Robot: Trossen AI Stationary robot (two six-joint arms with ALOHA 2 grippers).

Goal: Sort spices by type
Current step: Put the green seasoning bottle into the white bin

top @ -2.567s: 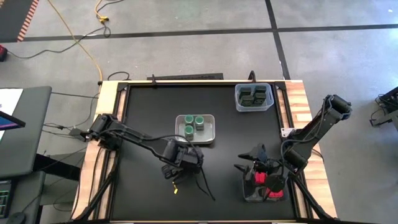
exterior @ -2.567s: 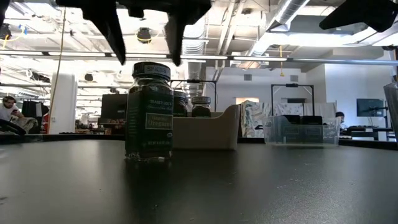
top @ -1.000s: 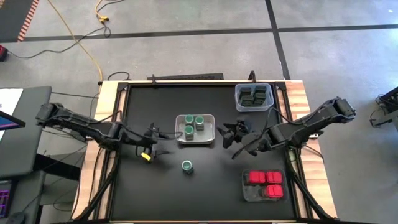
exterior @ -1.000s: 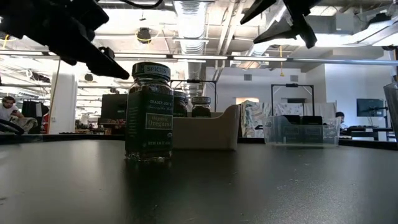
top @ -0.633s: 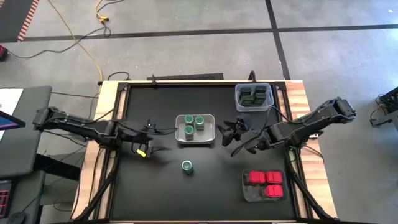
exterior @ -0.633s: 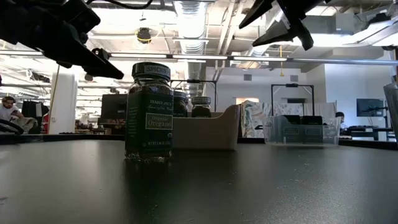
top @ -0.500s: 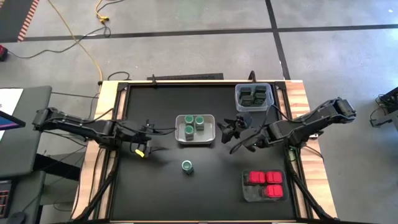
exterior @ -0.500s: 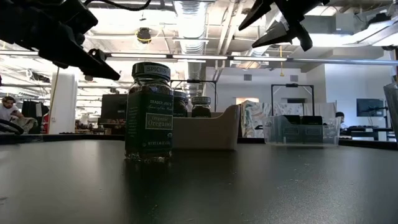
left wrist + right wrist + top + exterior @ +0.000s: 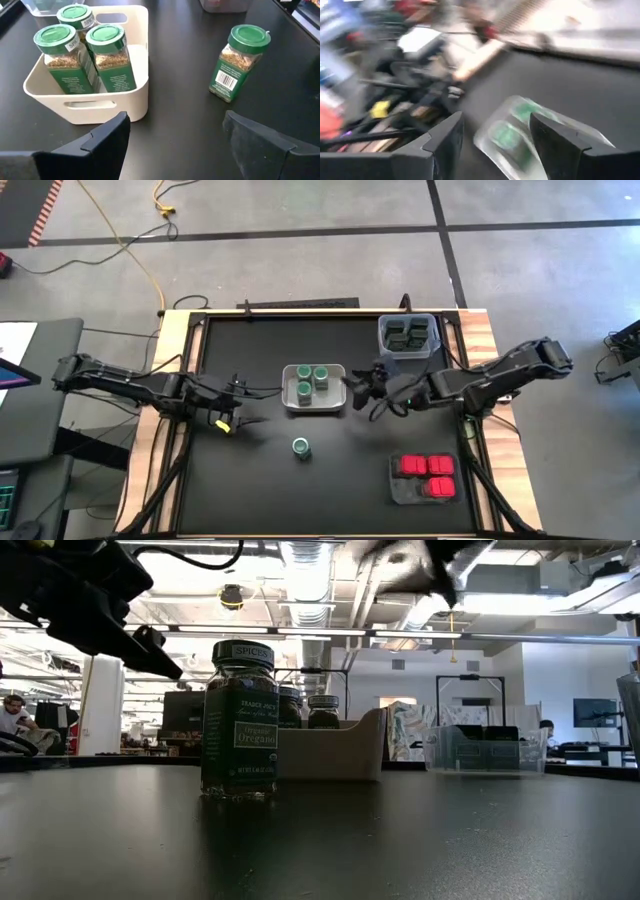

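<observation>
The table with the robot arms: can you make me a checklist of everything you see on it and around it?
Surface: black table, wooden side edges.
Job's things: three green-lidded jars in the white bin; one lone jar standing outside it; dark tins in the clear bin; red boxes in the dark tray.
Clutter: nothing seen.
Grippers: left gripper open, empty, left of the white bin; right gripper open, empty, by that bin's right side.
Cables: yellow cable on the floor.
Surroundings: grey floor, black tape lines.

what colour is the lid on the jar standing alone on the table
Green. The lone jar's lid shows best in the left wrist view.
</observation>
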